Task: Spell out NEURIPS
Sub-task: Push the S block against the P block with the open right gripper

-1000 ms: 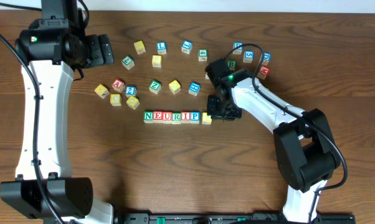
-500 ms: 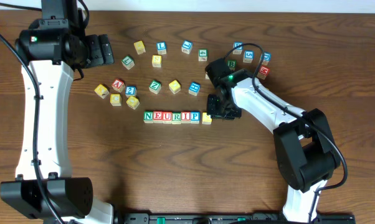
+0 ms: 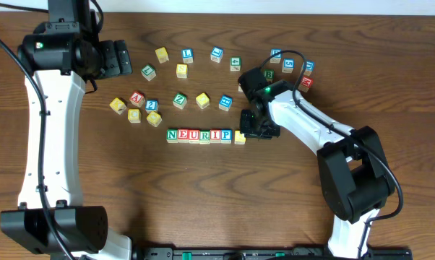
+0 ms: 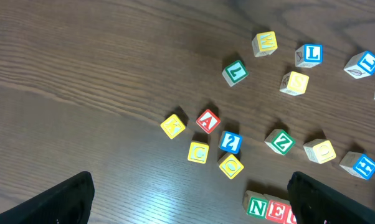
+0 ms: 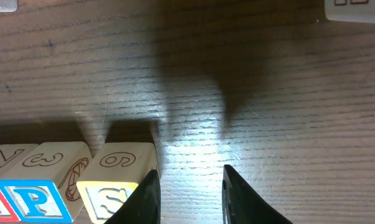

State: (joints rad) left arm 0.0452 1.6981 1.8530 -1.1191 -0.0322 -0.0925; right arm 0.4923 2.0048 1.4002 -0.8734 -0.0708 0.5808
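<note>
Cubes in a row [image 3: 199,135] spell NEURIP near the middle of the tabletop [image 3: 203,202]. A yellow cube [image 3: 240,136] sits just off the P end. The right gripper [image 3: 259,130] is just beside that cube. The left gripper [image 3: 122,58] hangs near the far edge, well apart from the row.

Left wrist: its fingers [image 4: 56,202] are wide apart and hold nothing. Loose cubes [image 4: 207,121] lie below.

Right wrist: its fingers [image 5: 147,199] are close together with nothing between them. One is right next to the yellow cube.
</note>
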